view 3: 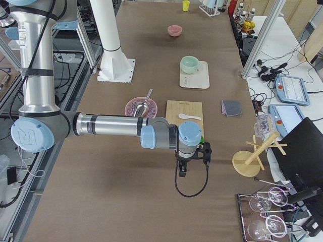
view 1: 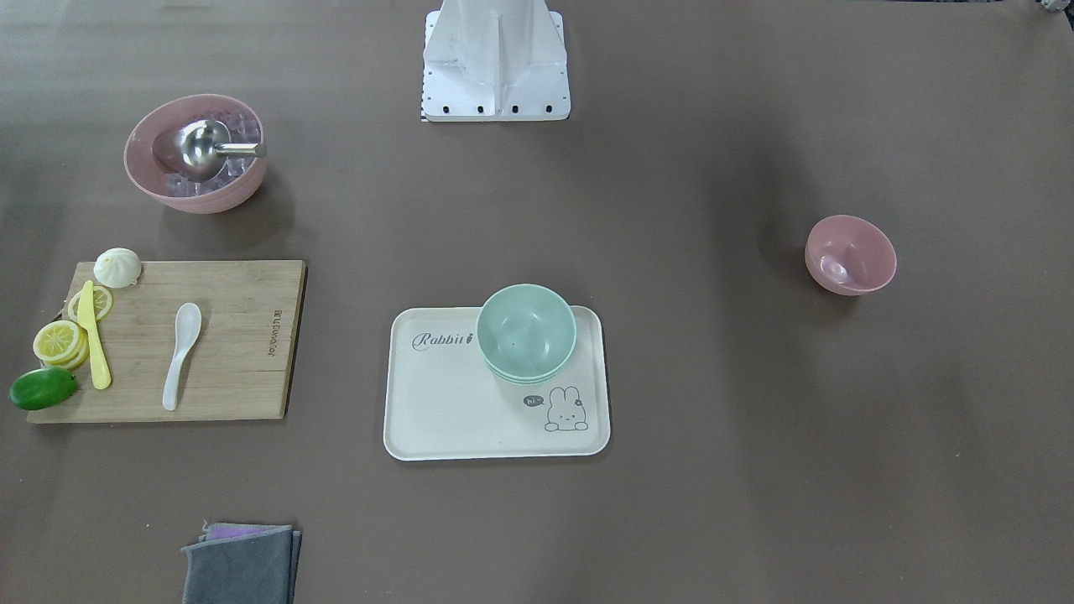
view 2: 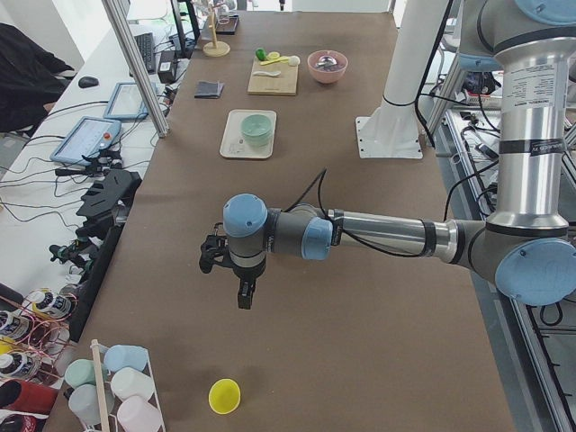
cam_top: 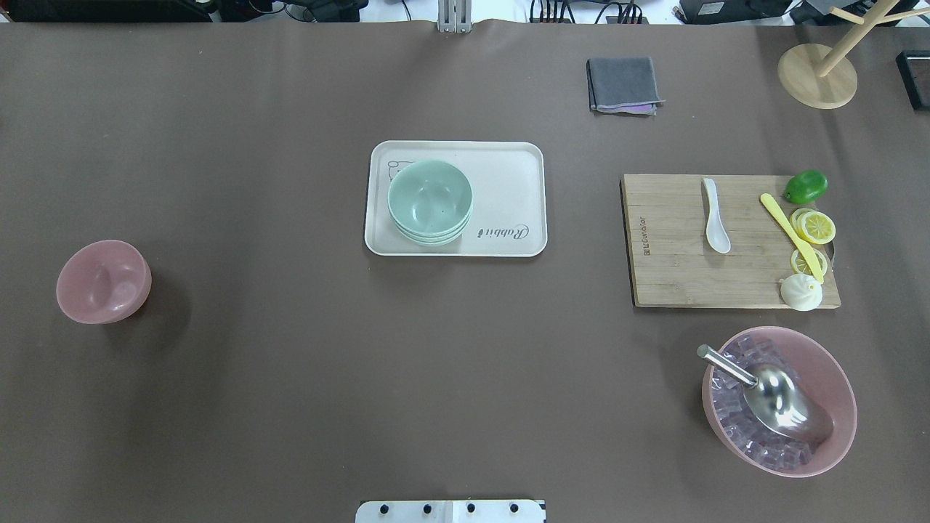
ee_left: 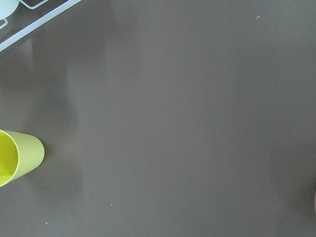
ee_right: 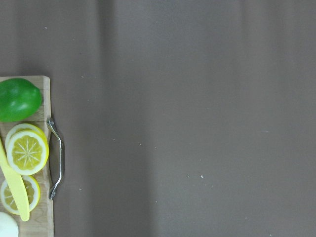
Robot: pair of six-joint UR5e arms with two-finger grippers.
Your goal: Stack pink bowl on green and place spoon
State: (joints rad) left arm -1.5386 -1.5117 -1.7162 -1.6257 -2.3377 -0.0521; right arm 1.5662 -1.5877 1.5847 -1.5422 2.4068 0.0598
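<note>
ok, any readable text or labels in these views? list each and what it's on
"Rabbit": script on the cream tray, beside the green bowls.
"hi": in a speech bubble by the rabbit drawing, same tray.
Cutting board: brand mark along one short edge, too blurred to read.
Left arm: vertical lettering on its tube, too small to read.

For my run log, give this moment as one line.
stage: not started; pink bowl: on table; green bowls: stacked on tray; spoon: on cutting board; left tool: unclear; right tool: unclear
</note>
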